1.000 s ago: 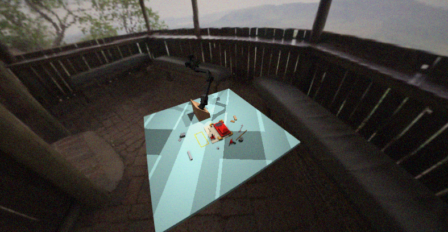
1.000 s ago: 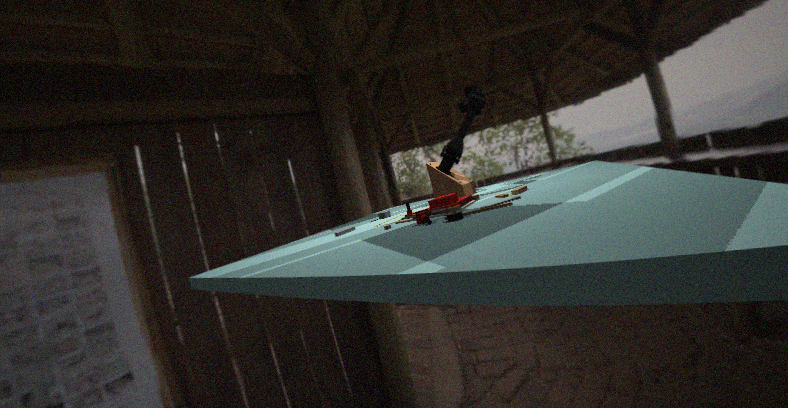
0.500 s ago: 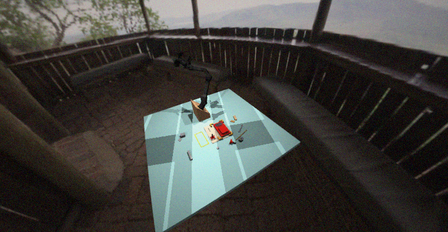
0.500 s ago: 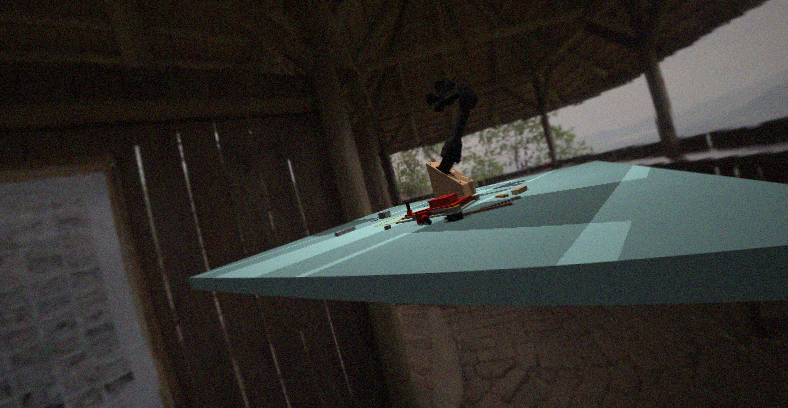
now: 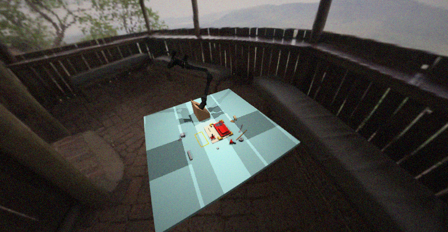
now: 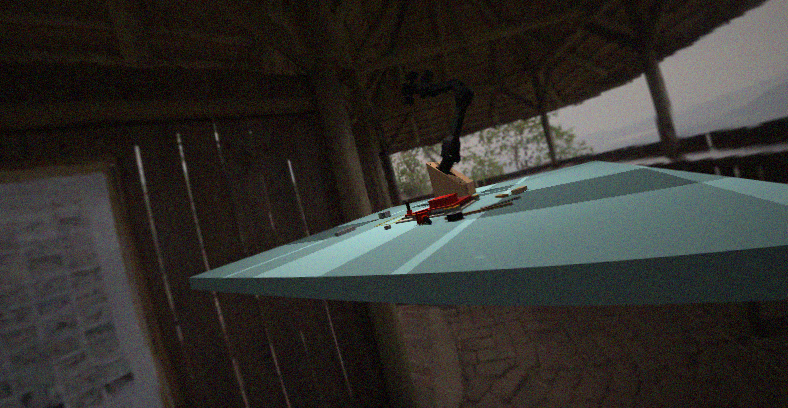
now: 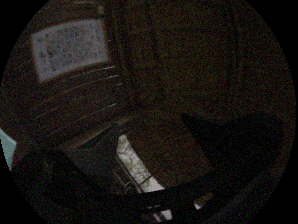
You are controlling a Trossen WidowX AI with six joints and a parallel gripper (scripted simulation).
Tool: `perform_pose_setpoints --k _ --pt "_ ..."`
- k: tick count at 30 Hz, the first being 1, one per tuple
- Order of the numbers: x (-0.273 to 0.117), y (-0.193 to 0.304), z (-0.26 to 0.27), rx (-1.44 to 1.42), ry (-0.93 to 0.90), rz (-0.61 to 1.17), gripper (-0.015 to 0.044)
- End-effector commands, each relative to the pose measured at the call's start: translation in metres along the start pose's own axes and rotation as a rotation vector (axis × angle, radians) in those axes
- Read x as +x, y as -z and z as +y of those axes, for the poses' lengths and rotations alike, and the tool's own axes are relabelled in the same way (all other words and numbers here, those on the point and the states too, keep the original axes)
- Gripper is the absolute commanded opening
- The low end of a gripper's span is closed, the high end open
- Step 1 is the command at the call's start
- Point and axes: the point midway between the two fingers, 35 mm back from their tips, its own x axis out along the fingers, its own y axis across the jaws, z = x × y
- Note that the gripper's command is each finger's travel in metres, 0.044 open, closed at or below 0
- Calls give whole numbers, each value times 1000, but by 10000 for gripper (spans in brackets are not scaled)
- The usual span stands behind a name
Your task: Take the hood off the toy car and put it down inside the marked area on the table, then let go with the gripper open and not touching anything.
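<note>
The toy car (image 5: pixel 223 129) (image 6: pixel 444 201) is a red, boxy body with yellow-orange pieces at its corners, beside a cream plate (image 5: pixel 208 130). At this size I cannot tell the hood apart from the rest of the red body. The marked area (image 5: pixel 198 140) is a thin yellow outline on the table, left of the cream plate in the top view; nothing shows inside it. My gripper (image 5: pixel 170 59) (image 6: pixel 408 88) (image 7: pixel 151 121) is open and empty, held high above the table and far from the car. Dark surroundings and a bright strip show between its fingers in the wrist view.
The arm stands on a wooden wedge base (image 5: pixel 200 111) (image 6: pixel 449 182) behind the car. Around the car lie a grey bar (image 5: pixel 190 154), a grey part (image 5: pixel 182 135), a red part (image 5: pixel 231 141), a dark wheel (image 5: pixel 240 139), a brown stick (image 5: pixel 241 135) and tan pieces (image 5: pixel 233 118).
</note>
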Motion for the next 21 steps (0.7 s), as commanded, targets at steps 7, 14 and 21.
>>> perform_pose_setpoints --k 7,14,21 --pt "-15 -124 0 80 -74 -250 440" --pt "-40 -218 15 181 -194 -458 440" --pt "-93 -320 35 275 -375 -673 440"
